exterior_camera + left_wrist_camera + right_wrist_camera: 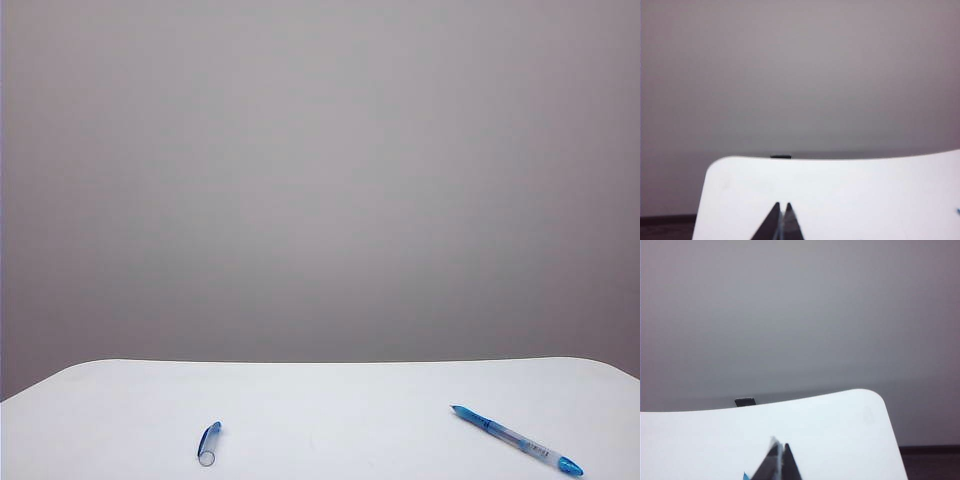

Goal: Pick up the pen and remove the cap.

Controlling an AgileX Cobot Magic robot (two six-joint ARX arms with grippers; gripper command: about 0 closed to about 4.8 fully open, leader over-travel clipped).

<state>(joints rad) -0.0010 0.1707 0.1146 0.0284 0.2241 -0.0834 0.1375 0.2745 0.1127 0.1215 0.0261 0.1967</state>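
The pen (517,440) lies flat on the white worktop (330,400), near the worktop's front edge and towards its right edge as the exterior view shows it. It rests at a slant: its blue tip section points towards the middle of the worktop and a little towards the far edge, and its blue end points towards the front right corner. The clear barrel between them shows small dark marks that are too small to read.

The cap (208,442) is off the pen and lies on its own, well apart from it, near the front edge on the left part of the worktop. It lies almost square to the front edge, with its open round mouth towards that edge and its blue clip along one side. Bare white surface separates the two pieces.

Neither arm shows in the exterior view. In the left wrist view the left gripper (782,210) hangs over the worktop near its left edge, its two dark fingers pressed together to a point with nothing between them. A thin sliver of blue shows at the side edge of that picture; what it belongs to cannot be told.

In the right wrist view the right gripper (779,449) stands over the worktop near its rounded far right corner, its fingers likewise closed on each other and empty. A small blue speck (746,476) shows just beside its fingers, too little of it to tell which piece it is. A small dark block (745,401) sits beyond the far edge of the worktop.
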